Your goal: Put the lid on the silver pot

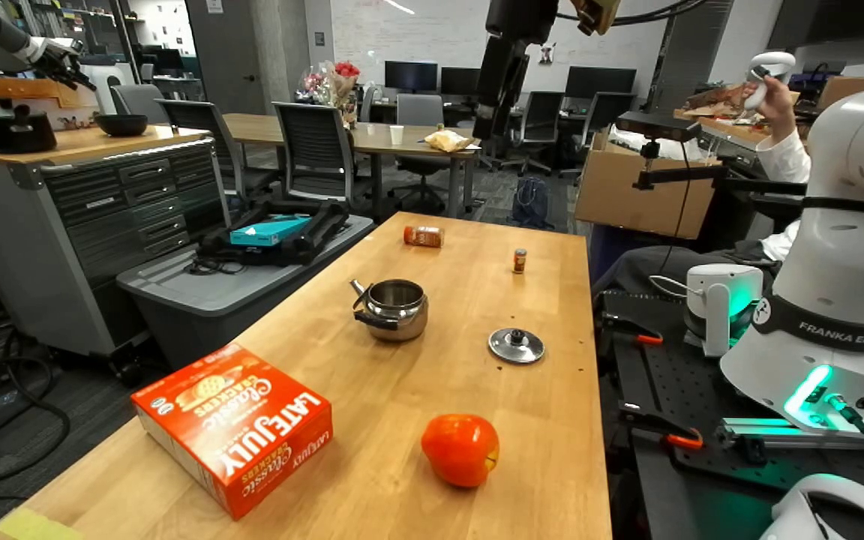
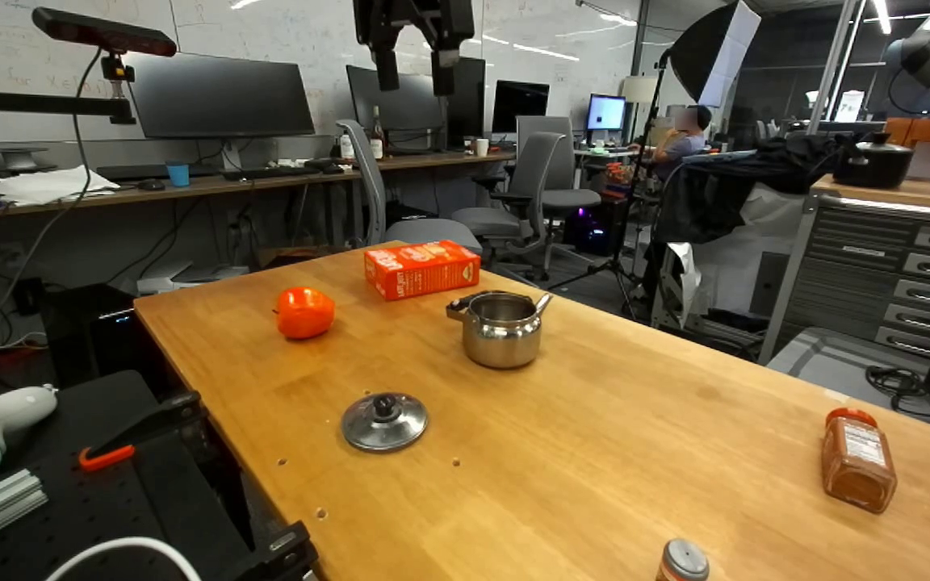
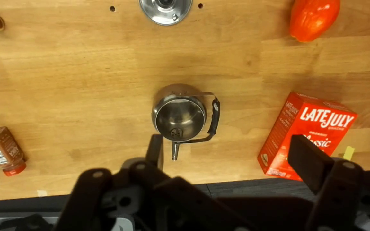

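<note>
The lid (image 1: 516, 346) is a flat round silver disc with a dark knob. It lies knob up on the table in both exterior views (image 2: 385, 424), and is cut off at the top edge of the wrist view (image 3: 165, 12). The silver pot (image 1: 406, 322) stands upright and uncovered, with a spout and a dark side handle, in both exterior views (image 2: 502, 340); the wrist view (image 3: 181, 117) shows its bare inside. My gripper (image 2: 416, 81) is open and empty, high above the table. In the wrist view its fingers (image 3: 228, 144) are wide apart.
An orange cracker box (image 1: 241, 424) and a red-orange fruit (image 1: 462, 450) are on the wooden table (image 1: 537, 405). A spice bottle lying on its side (image 1: 424, 237) and a small spice jar (image 1: 520, 261) are at the opposite end. Clamps (image 1: 661, 424) sit beside the table edge near the robot base.
</note>
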Controlling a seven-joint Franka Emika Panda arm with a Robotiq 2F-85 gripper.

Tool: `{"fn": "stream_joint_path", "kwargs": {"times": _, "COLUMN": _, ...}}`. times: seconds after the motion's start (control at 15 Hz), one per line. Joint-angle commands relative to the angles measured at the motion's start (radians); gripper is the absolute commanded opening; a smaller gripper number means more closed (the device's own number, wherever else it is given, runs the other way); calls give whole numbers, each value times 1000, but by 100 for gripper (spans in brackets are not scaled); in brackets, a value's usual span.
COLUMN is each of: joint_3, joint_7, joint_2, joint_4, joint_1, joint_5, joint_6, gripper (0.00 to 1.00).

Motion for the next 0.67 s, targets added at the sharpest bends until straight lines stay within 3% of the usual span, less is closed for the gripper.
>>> {"fn": "stream_joint_path", "kwargs": {"times": 0.0, "joint_3": -5, "joint_7": -47, "joint_2": 33, "joint_4": -23, "joint_1": 17, "joint_5": 4, "joint_6": 43, "gripper": 100}}
{"fn": "stream_joint_path", "kwargs": {"times": 0.6, "joint_3": -9, "joint_7": -110, "joint_2": 166, "joint_4": -78, "joint_1": 55, "joint_5": 42, "joint_6": 150, "gripper": 100}}
